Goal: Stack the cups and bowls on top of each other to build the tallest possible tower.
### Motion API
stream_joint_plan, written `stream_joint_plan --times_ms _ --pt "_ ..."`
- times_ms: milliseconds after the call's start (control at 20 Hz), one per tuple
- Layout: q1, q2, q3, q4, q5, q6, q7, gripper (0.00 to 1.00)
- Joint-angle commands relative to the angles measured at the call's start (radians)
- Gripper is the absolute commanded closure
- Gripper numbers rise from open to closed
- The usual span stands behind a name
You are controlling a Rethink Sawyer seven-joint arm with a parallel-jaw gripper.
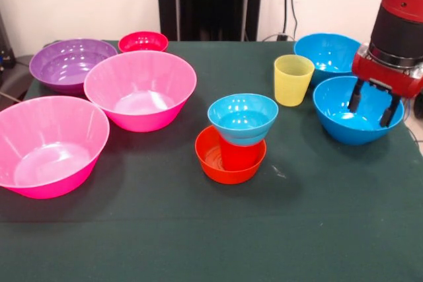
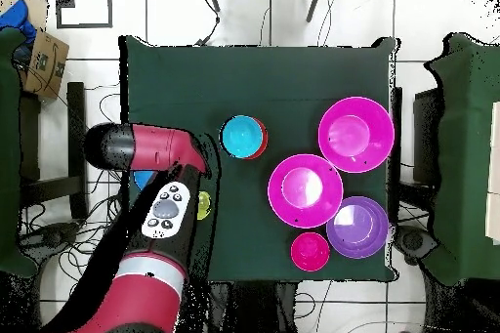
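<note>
**Claw over near blue bowl, tower three pieces high**

Front view. Claw (image 1: 374,105) hangs at the right side of the desk (image 1: 198,229), fingers spread, tips dipping inside the near blue bowl (image 1: 344,127); whether they touch it, cannot tell. A second blue bowl (image 1: 327,52) sits just behind it, with the yellow cup (image 1: 293,80) to its left. Tower (image 1: 236,138) stands mid-desk: orange bowl (image 1: 210,160) at the bottom, red cup (image 1: 239,155) inside it, light-blue bowl (image 1: 242,118) on top. Left side: two pink bowls, one near (image 1: 49,146), one further back (image 1: 140,89); purple bowl at the far left, small red bowl behind the further pink one. Overhead view: the arm (image 2: 146,148) covers the blue bowls.
</note>
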Motion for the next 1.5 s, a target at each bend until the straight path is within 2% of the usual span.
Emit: stream_joint_plan --times_ms 50,250,450,600,800,1000,1500 --pt "0.045 -0.001 0.031 0.086 0.058 0.066 0.280 0.00" --pt "0.071 -0.001 0.050 0.133 0.082 0.032 0.319 0.00" --pt "0.121 0.060 0.052 0.140 0.098 -0.059 0.369 0.00" --pt "0.163 0.119 0.030 0.102 0.094 -0.081 0.391 0.00" --pt "0.220 0.183 -0.021 0.036 0.062 -0.045 0.384 0.00" --pt "0.250 0.222 -0.040 0.004 0.067 -0.042 0.385 0.00" --pt "0.283 0.325 -0.001 -0.043 0.135 -0.129 0.399 0.00"
